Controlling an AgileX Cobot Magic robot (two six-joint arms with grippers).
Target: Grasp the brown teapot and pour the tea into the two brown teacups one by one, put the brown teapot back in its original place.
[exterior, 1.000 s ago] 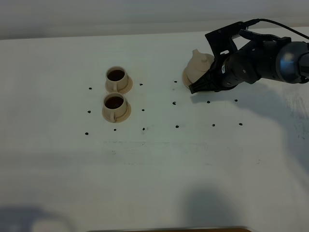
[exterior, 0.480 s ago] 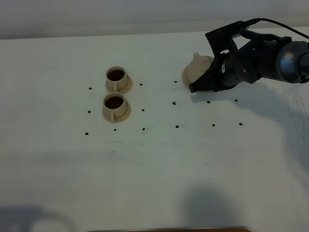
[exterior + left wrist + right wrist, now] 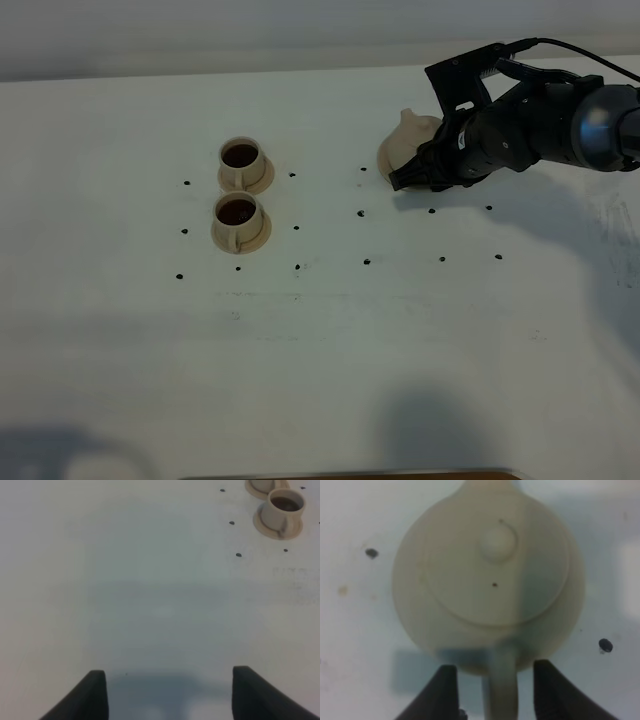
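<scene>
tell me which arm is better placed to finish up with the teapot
Right. The right gripper is at the brown teapot, its jaws apart either side of the handle, so it only needs to back away. The left gripper hangs open over bare table, past the two brown teacups.

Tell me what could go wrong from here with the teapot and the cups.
The right claw stands open, its fingers either side of the teapot handle; backing out crooked could catch the handle and drag or tip the pot. Both cups are full of tea, so a careless sweep past them could spill it.
</scene>
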